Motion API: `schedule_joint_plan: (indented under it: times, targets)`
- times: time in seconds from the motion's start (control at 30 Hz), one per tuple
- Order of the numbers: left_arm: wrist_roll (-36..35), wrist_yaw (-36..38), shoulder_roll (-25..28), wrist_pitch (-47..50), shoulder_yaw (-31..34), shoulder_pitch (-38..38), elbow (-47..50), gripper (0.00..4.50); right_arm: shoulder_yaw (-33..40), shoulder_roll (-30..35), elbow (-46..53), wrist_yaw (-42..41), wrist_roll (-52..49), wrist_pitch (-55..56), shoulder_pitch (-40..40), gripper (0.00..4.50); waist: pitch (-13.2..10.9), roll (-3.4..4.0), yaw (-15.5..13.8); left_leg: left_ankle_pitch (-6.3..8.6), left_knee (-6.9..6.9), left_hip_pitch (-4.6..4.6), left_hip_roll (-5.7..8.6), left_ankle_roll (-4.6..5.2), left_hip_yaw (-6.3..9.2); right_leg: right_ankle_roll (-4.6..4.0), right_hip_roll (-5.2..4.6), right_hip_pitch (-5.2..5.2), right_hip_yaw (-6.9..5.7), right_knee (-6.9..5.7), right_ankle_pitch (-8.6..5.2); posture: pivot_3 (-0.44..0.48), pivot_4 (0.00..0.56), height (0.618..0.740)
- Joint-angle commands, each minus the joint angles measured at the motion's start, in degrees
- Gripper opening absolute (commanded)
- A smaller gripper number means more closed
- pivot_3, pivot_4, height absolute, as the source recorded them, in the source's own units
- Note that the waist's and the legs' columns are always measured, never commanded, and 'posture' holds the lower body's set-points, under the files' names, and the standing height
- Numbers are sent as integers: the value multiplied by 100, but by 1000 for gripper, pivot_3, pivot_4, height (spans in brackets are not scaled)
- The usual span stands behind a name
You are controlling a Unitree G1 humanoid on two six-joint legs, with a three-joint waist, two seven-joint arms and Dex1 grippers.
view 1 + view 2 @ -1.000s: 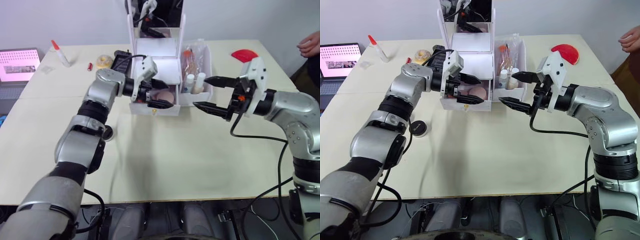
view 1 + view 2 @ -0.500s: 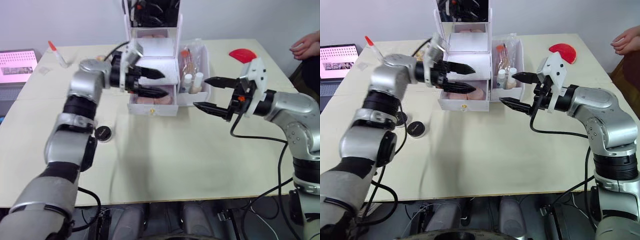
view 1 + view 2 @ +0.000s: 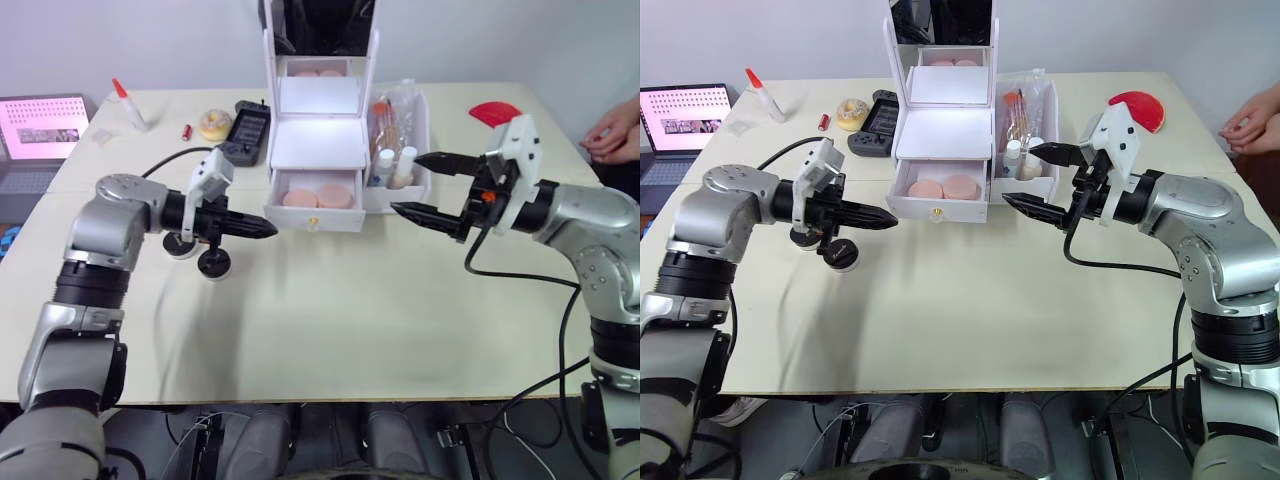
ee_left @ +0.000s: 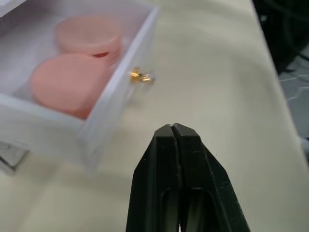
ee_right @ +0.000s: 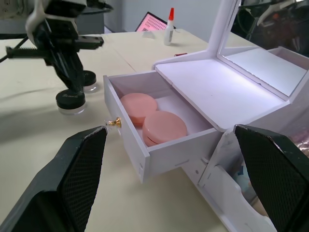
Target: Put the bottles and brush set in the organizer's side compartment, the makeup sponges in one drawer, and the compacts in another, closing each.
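Left gripper [image 3: 268, 229] pinched closed and empty, two round black compacts [image 3: 213, 262] just beneath it, white organizer's open drawer [image 3: 317, 214] with two pink round sponges [image 3: 338, 196] ahead of its tips, right gripper [image 3: 418, 185] spread wide, empty, beside the side compartment [image 3: 400, 196] of bottles [image 3: 402, 165]

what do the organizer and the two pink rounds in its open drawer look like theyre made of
Organizer: likely white plastic or painted board, judging by thin flat panels with a smooth, slightly glossy face; its small drawer knob looks like gold metal. Pink rounds: probably soft foam sponge, going by the matte, even surface and rounded edges.
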State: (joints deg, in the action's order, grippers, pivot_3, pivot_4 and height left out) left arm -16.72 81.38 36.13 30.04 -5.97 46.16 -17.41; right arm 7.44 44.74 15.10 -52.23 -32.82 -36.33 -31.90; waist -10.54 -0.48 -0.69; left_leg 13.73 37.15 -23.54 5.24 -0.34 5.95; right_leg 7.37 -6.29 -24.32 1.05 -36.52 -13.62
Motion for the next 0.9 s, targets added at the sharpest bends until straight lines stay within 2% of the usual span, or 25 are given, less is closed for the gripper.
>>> schedule_joint_plan:
  times: [0.03,0.43,0.7,0.9]
  targets:
    - [263,-564,-199,-377,-32,192,-279,37,205,127,179,-4,-88,24,-48,4500,0,0,11,0,0,0,0,0,0,0,0,0,0,0,0,0,150,738]
    - [648,-1871,-1146,-1328,148,1166,-2315,37,241,162,340,77,-151,-68,76,4500,0,-2,12,0,1,0,1,0,-4,1,-1,-2,-2,-2,1,0,150,738]
    - [658,-2304,-1454,-1691,305,1609,-3149,37,262,185,451,145,-224,-128,135,4500,0,-2,13,0,1,0,1,0,-4,1,-1,-2,-3,-2,1,0,150,738]
    - [676,-2228,-1501,-1868,325,1732,-3444,37,306,227,493,162,-277,-159,183,4500,0,-3,7,0,10,0,2,0,-4,2,-2,-1,-4,-9,1,0,150,738]
